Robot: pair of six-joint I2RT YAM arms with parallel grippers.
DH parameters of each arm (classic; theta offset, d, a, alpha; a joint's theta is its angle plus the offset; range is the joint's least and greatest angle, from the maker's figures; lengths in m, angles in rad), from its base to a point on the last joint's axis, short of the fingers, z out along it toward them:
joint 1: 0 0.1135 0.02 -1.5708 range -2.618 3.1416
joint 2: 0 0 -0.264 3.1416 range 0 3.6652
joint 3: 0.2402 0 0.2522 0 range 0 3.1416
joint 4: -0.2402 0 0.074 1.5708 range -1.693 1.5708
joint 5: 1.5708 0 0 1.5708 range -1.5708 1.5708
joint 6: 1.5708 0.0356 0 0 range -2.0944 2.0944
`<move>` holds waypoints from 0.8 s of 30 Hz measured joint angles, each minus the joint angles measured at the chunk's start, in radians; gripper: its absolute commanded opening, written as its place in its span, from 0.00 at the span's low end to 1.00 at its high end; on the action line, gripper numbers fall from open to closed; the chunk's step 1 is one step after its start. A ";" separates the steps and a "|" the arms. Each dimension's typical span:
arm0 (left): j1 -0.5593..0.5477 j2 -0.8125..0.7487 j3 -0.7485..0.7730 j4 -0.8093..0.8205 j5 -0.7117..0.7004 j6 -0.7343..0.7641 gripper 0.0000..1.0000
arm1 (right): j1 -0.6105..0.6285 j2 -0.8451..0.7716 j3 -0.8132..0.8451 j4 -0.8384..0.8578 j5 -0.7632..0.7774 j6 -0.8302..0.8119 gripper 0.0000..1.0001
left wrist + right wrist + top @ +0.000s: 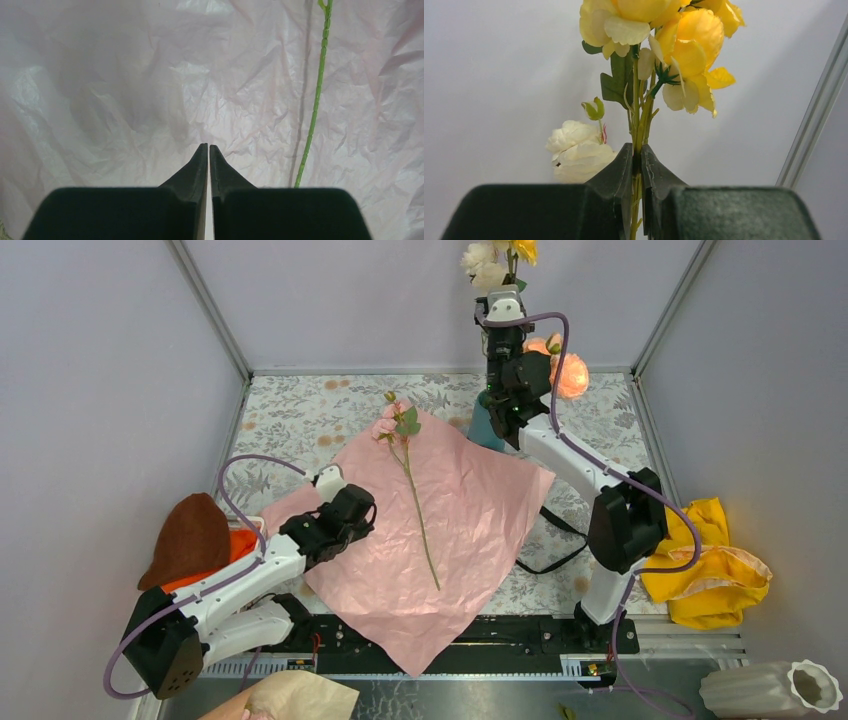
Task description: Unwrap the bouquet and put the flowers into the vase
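The bouquet is undone: its crinkled paper (450, 530) lies spread flat, pink side up, mid-table. One pink-bloomed flower (408, 465) lies on it, and its green stem (316, 105) shows in the left wrist view. My left gripper (366, 512) (208, 146) hovers shut and empty over the paper's left part. My right gripper (504, 292) (637, 147) is raised at the back, shut on the stems of yellow and cream flowers (659, 35) (497, 258). The teal vase (483, 427) stands below it, partly hidden by the right arm. A peach bloom (571, 374) shows beside the arm.
A black ribbon (556, 545) trails off the paper's right edge. Yellow cloth (712, 568) lies at the right, and a brown and orange object (192, 540) at the left. A white ribbed vase (772, 690) lies at the near right corner. Brown paper (290, 700) sits at the near edge.
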 measured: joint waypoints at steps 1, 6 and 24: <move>0.000 0.000 0.000 0.000 0.000 0.000 0.09 | -0.002 0.006 0.000 0.004 -0.002 0.005 0.00; 0.005 0.010 0.000 0.000 -0.003 0.000 0.09 | -0.002 0.023 -0.032 0.051 -0.007 0.021 0.00; 0.017 0.077 0.000 0.011 0.002 0.018 0.08 | -0.002 0.014 -0.271 0.170 -0.012 0.100 0.00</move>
